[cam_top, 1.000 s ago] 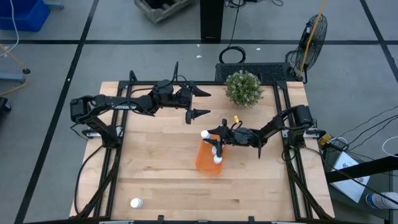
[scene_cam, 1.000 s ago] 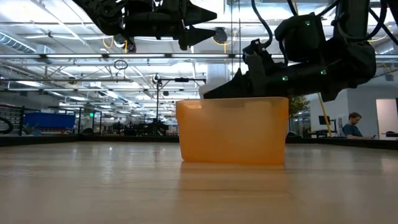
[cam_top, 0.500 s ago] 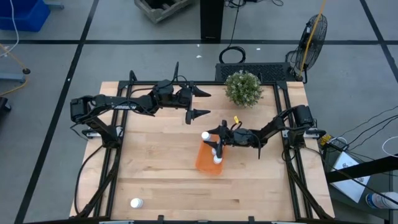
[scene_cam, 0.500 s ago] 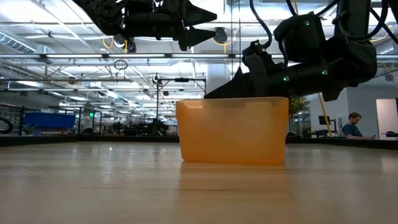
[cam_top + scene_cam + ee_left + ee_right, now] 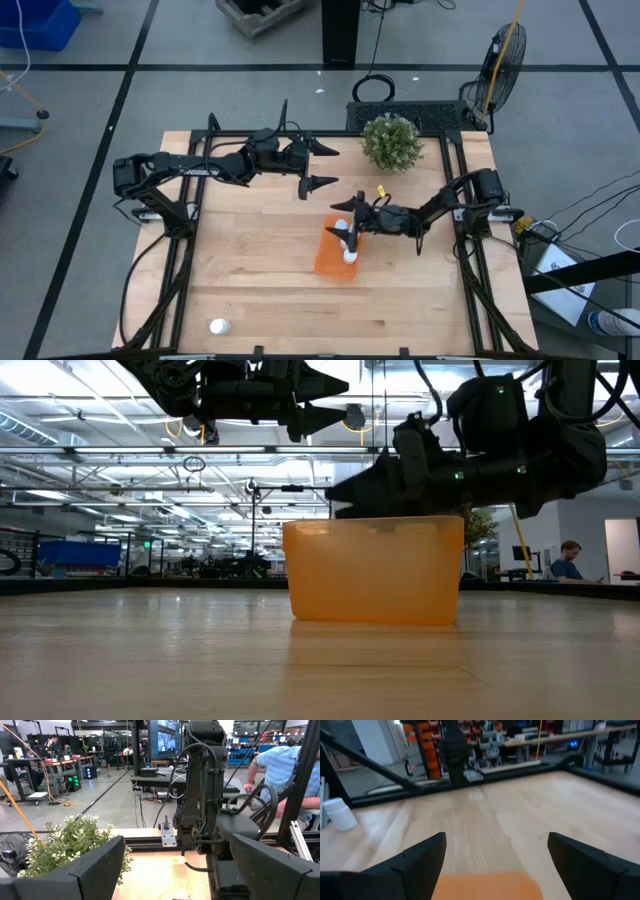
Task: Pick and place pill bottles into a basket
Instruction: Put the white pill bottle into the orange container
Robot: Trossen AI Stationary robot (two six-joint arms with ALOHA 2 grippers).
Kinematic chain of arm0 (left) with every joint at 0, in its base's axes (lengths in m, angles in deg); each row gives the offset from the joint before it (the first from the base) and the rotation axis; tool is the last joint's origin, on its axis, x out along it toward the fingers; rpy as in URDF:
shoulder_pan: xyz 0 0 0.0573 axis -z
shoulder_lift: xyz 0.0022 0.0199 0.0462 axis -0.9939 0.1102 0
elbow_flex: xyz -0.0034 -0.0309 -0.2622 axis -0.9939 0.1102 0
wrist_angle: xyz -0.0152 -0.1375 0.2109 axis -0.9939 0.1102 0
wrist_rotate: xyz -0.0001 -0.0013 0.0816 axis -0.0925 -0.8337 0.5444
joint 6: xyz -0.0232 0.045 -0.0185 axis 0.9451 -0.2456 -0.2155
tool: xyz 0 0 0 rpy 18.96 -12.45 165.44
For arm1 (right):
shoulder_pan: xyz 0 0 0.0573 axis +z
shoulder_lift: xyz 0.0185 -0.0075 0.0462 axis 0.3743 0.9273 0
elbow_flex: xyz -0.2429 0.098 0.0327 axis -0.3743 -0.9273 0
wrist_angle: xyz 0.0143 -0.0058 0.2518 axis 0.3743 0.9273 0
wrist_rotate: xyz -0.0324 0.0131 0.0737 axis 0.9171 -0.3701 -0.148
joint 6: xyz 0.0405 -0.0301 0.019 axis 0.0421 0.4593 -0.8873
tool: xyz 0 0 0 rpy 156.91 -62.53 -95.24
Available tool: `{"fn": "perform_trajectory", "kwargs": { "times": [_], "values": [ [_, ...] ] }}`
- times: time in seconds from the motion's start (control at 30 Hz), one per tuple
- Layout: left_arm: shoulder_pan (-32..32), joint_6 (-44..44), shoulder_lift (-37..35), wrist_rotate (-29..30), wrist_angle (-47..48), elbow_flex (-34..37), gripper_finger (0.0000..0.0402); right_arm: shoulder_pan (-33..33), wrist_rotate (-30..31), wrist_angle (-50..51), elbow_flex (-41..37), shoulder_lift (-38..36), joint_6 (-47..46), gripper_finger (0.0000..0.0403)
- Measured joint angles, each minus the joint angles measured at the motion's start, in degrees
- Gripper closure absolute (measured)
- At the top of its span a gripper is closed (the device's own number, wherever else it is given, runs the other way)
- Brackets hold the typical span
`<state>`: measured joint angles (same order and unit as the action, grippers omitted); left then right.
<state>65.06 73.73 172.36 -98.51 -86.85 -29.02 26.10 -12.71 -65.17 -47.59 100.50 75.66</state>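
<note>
The orange basket (image 5: 330, 262) sits mid-table, also seen in the low view (image 5: 372, 570). Several white pill bottles (image 5: 340, 233) (image 5: 349, 257) lie inside it. My right gripper (image 5: 343, 220) hovers open just above the basket's far end (image 5: 335, 492), with nothing between its fingers (image 5: 495, 845). Another pill bottle (image 5: 218, 326) stands near the table's near left corner, also seen in the right wrist view (image 5: 339, 814). My left gripper (image 5: 333, 166) waits open, high over the table's far middle.
A green bushy plant (image 5: 390, 142) stands at the table's far edge, right of my left gripper, and shows in the left wrist view (image 5: 75, 845). A person in a striped shirt (image 5: 280, 762) is beyond the table. Bare wood lies left of and in front of the basket.
My right gripper has opened and let go of the pill bottle it held at the basket's far edge. The bottle has dropped into the basket beside the others. The gripper has risen a little above the rim and levelled.
</note>
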Motion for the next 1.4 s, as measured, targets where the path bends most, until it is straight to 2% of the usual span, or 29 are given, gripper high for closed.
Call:
{"fn": "perform_trajectory", "kwargs": {
  "times": [0.13, 0.27, 0.33, 0.4, 0.5, 0.57, 0.63, 0.77, 0.87, 1.0, 1.17, 1.23, 1.4],
  "values": [
    [0.0, 0.5, 0.0, 0.0, 0.3, 0.0, 0.0034, 0.0, 0.0, -0.6, 0.0, -2.7, 3.0, 0.0065],
    [0.1, 1.9, -0.2, -0.9, 3.3, 0.0, 0.0034, 0.7, 0.1, 1.5, 0.1, -9.8, 7.6, 0.0065],
    [0.5, 1.4, -2.6, -2.9, 11.7, 0.0, 0.0034, 1.3, 0.2, 4.4, 0.1, -14.3, 10.2, 0.0065],
    [2.6, -2.3, -5.5, -2.6, 24.2, -1.5, 0.0035, 1.7, 0.3, 7.9, 0.1, -19.5, 12.7, 0.0065],
    [8.8, -6.8, -10.6, 3.8, 45.9, -3.5, 0.0034, 2.4, 3.2, 14.7, 0.1, -26.6, 17.0, 0.0065],
    [14.4, -6.7, -13.0, 10.0, 55.2, -5.8, 0.0034, 2.4, 5.8, 19.9, 0.1, -30.8, 19.6, 0.0065],
    [20.6, -2.9, -15.1, 15.3, 63.8, -8.0, 0.0034, 2.3, 8.0, 23.5, 0.2, -33.9, 21.1, 0.0065],
    [32.8, 7.5, -15.8, 23.7, 74.6, -12.5, 0.0034, 2.0, 13.5, 28.3, 0.1, -38.2, 24.3, 0.0065],
    [40.6, 16.9, -15.7, 27.9, 78.0, -14.5, 0.0034, 1.9, 16.7, 29.6, 0.1, -40.7, 25.8, 0.0065],
    [48.4, 29.6, -15.6, 30.3, 81.3, -14.4, 0.0034, 2.7, 16.5, 32.3, 0.1, -45.0, 25.9, 0.0065],
    [55.7, 36.9, -15.6, 37.5, 81.8, -14.4, 0.0034, 3.5, 16.4, 41.7, -3.0, -58.3, 24.3, 0.0072],
    [57.9, 37.1, -15.6, 41.4, 81.7, -14.4, 0.0034, 3.5, 14.0, 46.8, -5.6, -65.4, 22.1, 0.0076],
    [59.8, 37.7, -15.6, 48.8, 81.6, -14.4, 0.0034, 3.5, 2.3, 59.9, -11.1, -81.1, 15.0, 0.0083]
  ]
}}
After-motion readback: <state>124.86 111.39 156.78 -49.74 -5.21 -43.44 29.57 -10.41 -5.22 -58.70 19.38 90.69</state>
